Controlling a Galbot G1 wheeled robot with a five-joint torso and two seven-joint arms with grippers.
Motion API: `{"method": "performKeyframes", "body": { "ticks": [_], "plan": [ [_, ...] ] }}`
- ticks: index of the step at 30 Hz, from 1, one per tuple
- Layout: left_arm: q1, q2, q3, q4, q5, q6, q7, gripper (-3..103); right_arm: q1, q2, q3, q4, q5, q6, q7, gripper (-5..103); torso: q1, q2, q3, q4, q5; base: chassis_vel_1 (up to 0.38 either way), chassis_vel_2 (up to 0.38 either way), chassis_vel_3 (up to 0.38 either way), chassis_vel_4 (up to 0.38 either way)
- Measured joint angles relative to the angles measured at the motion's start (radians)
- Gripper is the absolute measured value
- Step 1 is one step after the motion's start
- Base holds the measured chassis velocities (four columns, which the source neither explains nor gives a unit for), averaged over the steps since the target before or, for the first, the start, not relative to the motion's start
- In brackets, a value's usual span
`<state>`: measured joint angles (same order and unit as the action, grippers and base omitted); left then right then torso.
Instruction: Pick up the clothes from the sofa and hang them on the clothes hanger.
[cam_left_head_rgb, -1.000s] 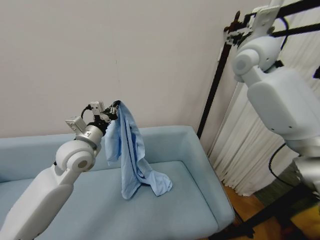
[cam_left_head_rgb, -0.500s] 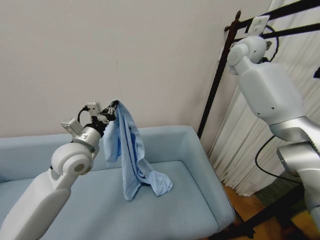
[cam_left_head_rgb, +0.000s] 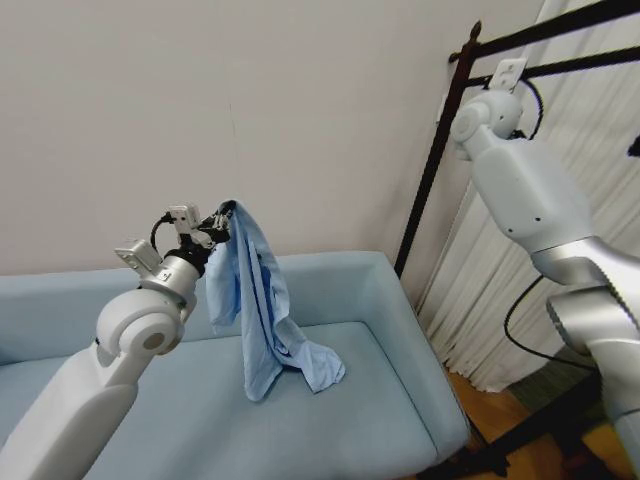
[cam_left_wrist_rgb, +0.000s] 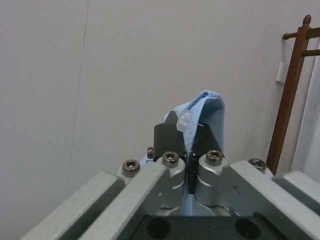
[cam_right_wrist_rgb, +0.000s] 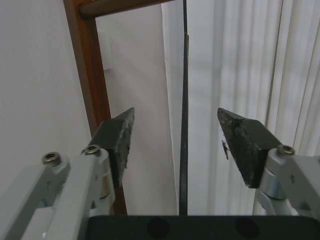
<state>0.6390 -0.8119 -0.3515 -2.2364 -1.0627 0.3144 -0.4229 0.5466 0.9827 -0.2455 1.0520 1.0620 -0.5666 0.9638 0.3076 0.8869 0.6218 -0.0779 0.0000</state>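
**Blue garment held up over the sofa**

The light blue cloth garment (cam_left_head_rgb: 262, 310) hangs from my left fingers (cam_left_head_rgb: 221, 216), which are clamped tight on its upper fold. The left wrist view shows that fold (cam_left_wrist_rgb: 207, 106) pinched between the dark pads (cam_left_wrist_rgb: 172, 137). The garment's lower end lies bunched on the seat of the pale blue upholstered sofa (cam_left_head_rgb: 340, 430).

My right arm reaches high, up against the dark wooden clothes rack (cam_left_head_rgb: 435, 160) that stands by the sofa's right end. My right fingers (cam_right_wrist_rgb: 116, 140) are spread wide apart and hold nothing. A thin dark upright rod (cam_right_wrist_rgb: 183, 100) shows in the gap between them, with a white pleated curtain (cam_right_wrist_rgb: 250, 60) behind.
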Motion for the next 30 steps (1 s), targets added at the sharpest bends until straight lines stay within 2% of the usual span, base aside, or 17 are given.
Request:
{"method": "performKeyframes", "body": {
  "ticks": [3, 6, 8, 10, 14, 30],
  "plan": [
    [0.0, 0.003, -0.002, -0.005, -0.003, 0.0, -0.001, 0, -0.014, -0.007, 0.004, 0.002, 0.0, 0.001, -0.001, 40, 0.0, 0.0, 0.0, 0.0, 0.0001, 0.0, 0.0, 0.0, 0.0],
    [0.0, 0.006, -0.004, -0.006, -0.006, 0.0, -0.001, 0, -0.021, -0.009, 0.006, 0.006, -0.002, 0.005, -0.003, 35, 0.0, 0.0, 0.0, 0.0, 0.0002, 0.0, 0.0, 0.0, 0.0],
    [0.001, 0.006, -0.007, -0.006, -0.007, 0.0, -0.001, 0, -0.024, -0.01, 0.006, 0.009, -0.007, 0.008, -0.007, 24, 0.0, 0.0, 0.0, 0.0, 0.0001, 0.0, 0.0, 0.0, 0.0],
    [0.002, 0.006, -0.007, -0.006, -0.007, 0.0, -0.001, 0, -0.024, -0.01, 0.006, 0.009, -0.009, 0.008, -0.007, 24, 0.0, 0.0, 0.0, 0.0, 0.0001, 0.0, 0.0, 0.0, 0.0],
    [0.007, 0.007, -0.015, -0.009, -0.01, 0.0, -0.001, 0, -0.028, -0.009, 0.006, 0.007, -0.024, 0.012, -0.014, 3, 0.0, 0.0, 0.0, 0.0, 0.0, 0.0, 0.0, 0.0, 0.0],
    [0.019, 0.011, -0.023, -0.013, -0.02, 0.0, 0.004, 0, -0.04, -0.014, 0.005, -0.002, -0.096, 0.038, -0.042, 1, 0.0, 0.0, 0.0, 0.0001, 0.0001, 0.0, 0.0, 0.0, 0.0]
  ]
}}
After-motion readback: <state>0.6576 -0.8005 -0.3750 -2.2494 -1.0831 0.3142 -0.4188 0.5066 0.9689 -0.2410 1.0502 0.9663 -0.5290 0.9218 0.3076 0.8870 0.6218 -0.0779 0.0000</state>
